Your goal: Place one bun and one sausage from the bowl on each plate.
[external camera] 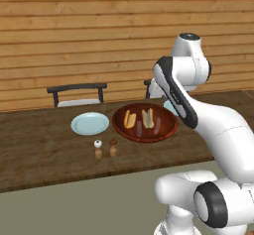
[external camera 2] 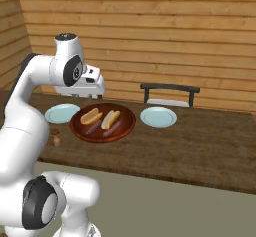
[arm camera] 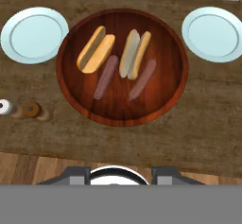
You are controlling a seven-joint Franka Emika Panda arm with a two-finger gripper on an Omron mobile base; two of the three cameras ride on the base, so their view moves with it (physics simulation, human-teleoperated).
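The reddish-brown bowl [arm camera: 122, 112] sits mid-table and holds two buns and two sausages. A golden bun [arm camera: 96, 49] lies left and a paler bun [arm camera: 134, 54] right. One sausage [arm camera: 106, 77] rests beside the golden bun, and the other sausage [arm camera: 142, 80] beside the paler one. A bare pale blue plate [arm camera: 34, 35] flanks the bowl on the left, and a second bare plate [arm camera: 216, 34] on the right. My gripper [arm camera: 119, 175] hangs well above the bowl's near edge, open, holding nothing. The hand [external camera 2: 93, 90] is over the bowl [external camera 2: 102, 133].
Salt shaker [arm camera: 5, 107] and pepper shaker [arm camera: 32, 109] stand near the table's front edge, left of the bowl. Two chairs [external camera: 78, 94] are pushed in at the far side, with a wooden wall behind.
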